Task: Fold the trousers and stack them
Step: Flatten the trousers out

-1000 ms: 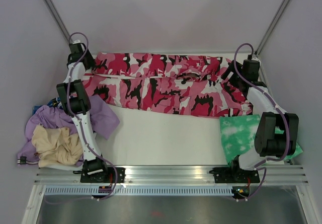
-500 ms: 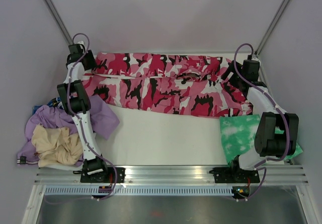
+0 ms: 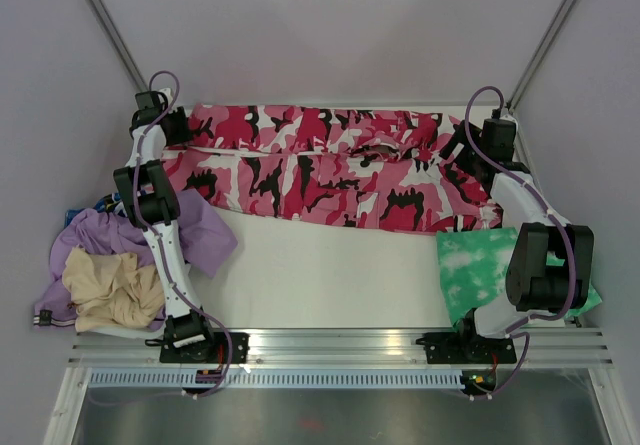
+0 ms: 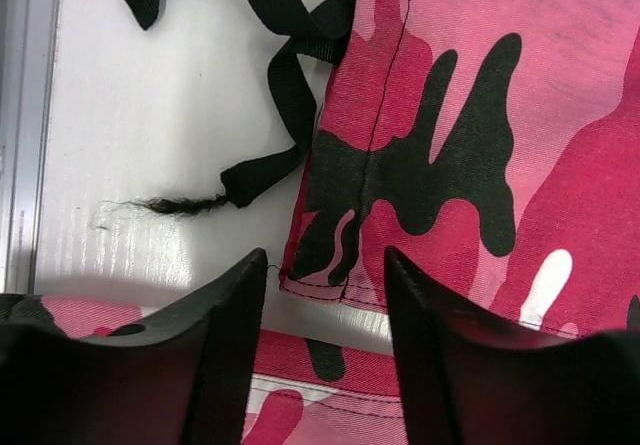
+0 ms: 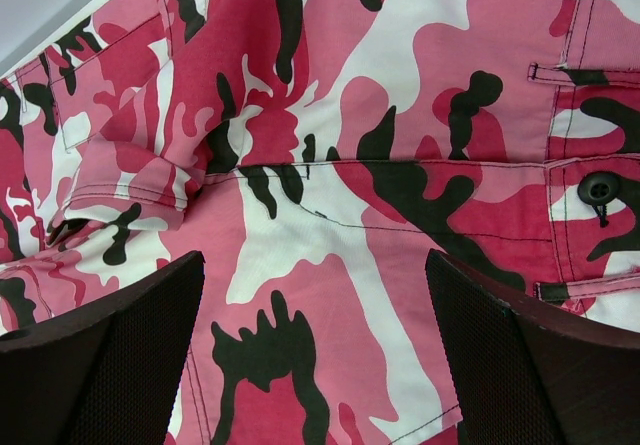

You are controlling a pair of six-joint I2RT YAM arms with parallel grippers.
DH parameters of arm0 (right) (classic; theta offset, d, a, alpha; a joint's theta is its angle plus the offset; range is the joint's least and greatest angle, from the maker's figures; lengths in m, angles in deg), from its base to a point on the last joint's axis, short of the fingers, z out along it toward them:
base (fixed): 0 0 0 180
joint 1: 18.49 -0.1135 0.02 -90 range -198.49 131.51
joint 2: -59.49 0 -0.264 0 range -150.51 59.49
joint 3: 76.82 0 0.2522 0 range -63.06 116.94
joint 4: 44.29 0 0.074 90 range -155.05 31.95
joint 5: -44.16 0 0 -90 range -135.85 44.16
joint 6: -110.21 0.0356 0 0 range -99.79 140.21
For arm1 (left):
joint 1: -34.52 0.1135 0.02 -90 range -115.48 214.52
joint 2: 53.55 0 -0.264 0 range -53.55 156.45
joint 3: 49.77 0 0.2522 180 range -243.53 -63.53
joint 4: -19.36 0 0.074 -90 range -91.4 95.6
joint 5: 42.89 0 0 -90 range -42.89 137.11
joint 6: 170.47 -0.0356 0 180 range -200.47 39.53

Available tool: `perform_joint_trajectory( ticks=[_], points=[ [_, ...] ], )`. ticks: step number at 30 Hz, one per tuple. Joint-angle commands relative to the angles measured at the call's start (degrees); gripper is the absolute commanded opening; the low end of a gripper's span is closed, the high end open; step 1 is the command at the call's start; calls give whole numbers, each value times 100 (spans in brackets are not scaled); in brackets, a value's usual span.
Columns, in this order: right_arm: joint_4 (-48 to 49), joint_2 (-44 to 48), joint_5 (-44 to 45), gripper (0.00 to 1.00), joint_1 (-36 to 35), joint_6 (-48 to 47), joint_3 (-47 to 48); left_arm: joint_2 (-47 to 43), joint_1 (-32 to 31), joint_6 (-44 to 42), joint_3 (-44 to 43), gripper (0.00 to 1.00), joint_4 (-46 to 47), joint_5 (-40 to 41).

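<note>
On the white table [image 3: 330,265], trousers [image 3: 320,165] span the far edge; left gripper [image 4: 325,295] and right gripper [image 5: 315,345] gape above them, empty.

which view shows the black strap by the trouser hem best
The left wrist view: the black strap lies looped on the table beside the trousers' hem, its frayed end plain. The top external view has that corner too small to make it out. The right wrist view shows only camouflage cloth and a button, no strap.
</note>
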Motion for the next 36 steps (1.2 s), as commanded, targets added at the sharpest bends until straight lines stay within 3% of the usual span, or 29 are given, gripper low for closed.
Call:
perform_joint_trajectory(
  ticks=[1,6,11,16,18,25,29,36],
  points=[
    [69,72,3,98,-7,20,140,103,28,-254,-262,52,-94,-172],
    [78,81,3,98,-7,37,96,165,19,-227,-368,47,-164,-84],
    [157,151,134,98,-7,55,-27,174,10,-218,-403,37,-173,12],
    [140,90,126,98,1,20,8,165,-60,-298,-394,17,-164,127],
    [166,99,135,98,2,11,-1,165,-69,-271,-368,2,-165,179],
    [140,107,144,98,1,2,8,16,71,-69,-166,2,-85,1101],
    [122,125,161,98,2,46,-19,-160,396,387,-96,2,2,1111],
    [193,55,170,98,2,152,-107,-398,678,406,291,2,328,1646]
  ],
)
